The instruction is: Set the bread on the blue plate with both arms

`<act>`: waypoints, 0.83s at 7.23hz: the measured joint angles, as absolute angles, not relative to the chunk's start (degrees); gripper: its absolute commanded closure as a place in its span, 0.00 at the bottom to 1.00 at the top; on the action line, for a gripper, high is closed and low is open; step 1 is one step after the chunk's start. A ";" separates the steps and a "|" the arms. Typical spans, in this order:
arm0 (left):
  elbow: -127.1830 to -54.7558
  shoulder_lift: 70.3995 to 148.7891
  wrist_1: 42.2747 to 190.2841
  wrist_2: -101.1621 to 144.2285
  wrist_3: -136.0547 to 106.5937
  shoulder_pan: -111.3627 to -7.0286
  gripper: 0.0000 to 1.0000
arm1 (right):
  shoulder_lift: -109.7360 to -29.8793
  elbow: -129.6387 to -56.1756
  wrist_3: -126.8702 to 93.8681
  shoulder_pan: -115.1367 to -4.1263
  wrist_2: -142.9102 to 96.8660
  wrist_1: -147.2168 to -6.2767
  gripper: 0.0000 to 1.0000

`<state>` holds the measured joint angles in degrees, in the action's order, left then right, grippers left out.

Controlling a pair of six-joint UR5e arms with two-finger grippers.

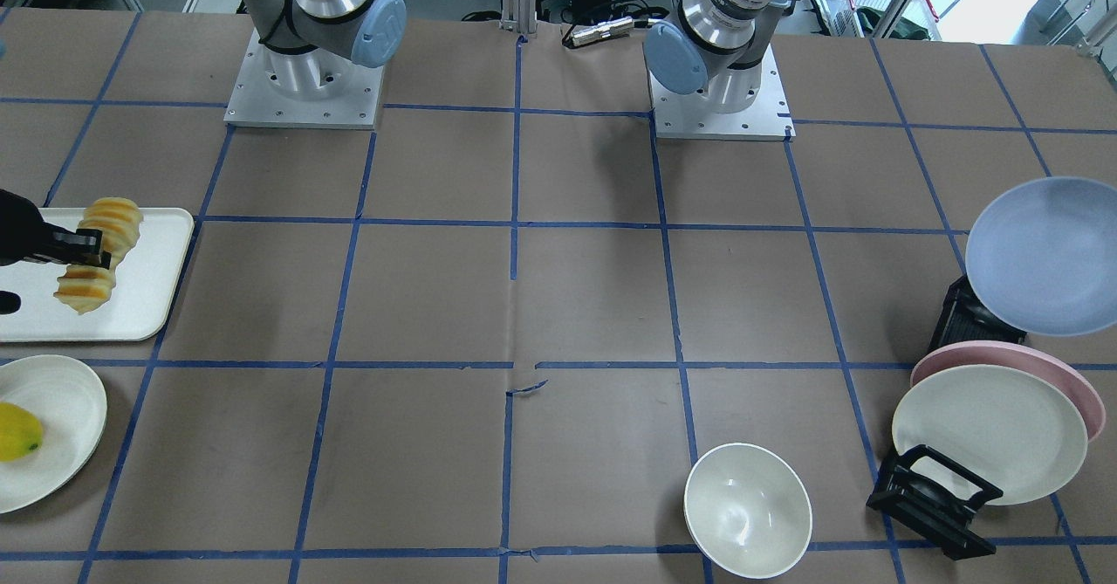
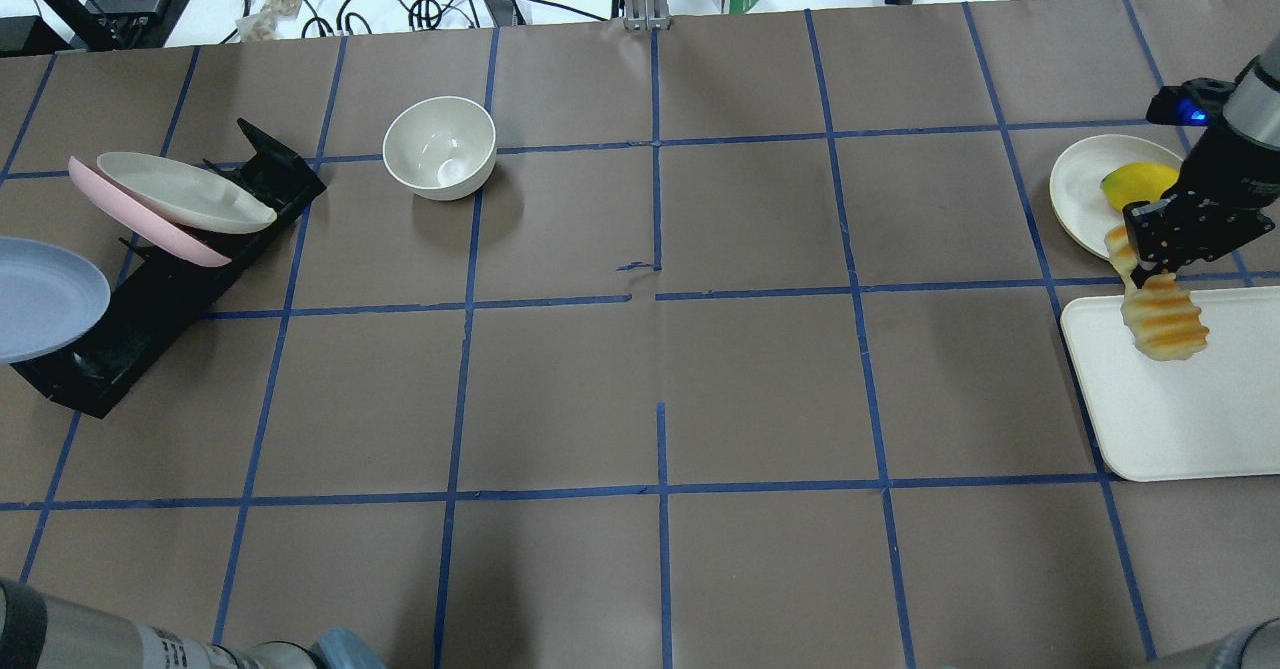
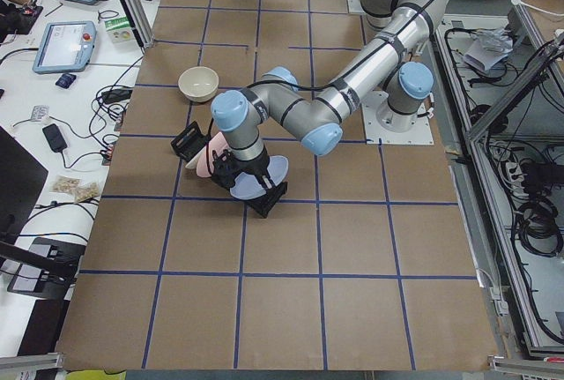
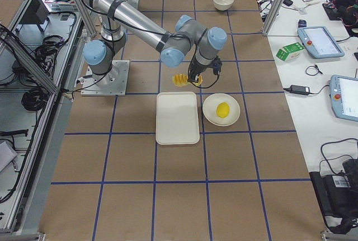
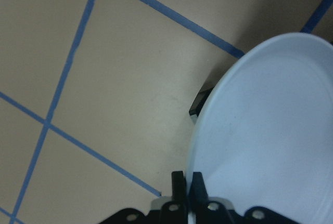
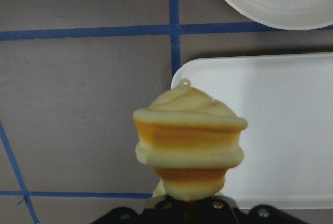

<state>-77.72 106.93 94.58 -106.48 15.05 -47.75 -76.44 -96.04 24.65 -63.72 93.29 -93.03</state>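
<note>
Front-facing cam sits across the table (image 1: 436, 305) and looks steeply down at the robot side. Overhead cam sits behind the robot, looks forward and down; the two share the white bowl (image 1: 747, 510) and the whole grid. Left-end cam is high, looks along the table, left arm (image 3: 366, 67) near. Right-end cam does the same from the other end, right arm (image 4: 137, 23) near, tray (image 4: 177, 117) mid-frame. Left wrist cam is very close on the blue plate (image 5: 270, 141) rim; right wrist cam is very close on the bread (image 6: 188, 141), tray corner behind
</note>
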 measured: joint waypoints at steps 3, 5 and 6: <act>-79.02 99.76 109.81 -95.87 16.29 -59.52 1.00 | -78.14 -93.00 17.86 -71.71 89.37 -89.41 1.00; -84.61 99.63 103.89 -86.33 14.62 -69.70 1.00 | -78.80 -92.75 15.37 -76.13 88.67 -89.29 1.00; -89.57 99.98 94.88 -83.54 12.35 -75.33 1.00 | -78.87 -92.69 14.43 -77.93 88.53 -89.32 1.00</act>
<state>-89.57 99.98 94.88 -83.54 12.35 -75.33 -78.87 -92.69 14.43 -77.93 88.53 -89.32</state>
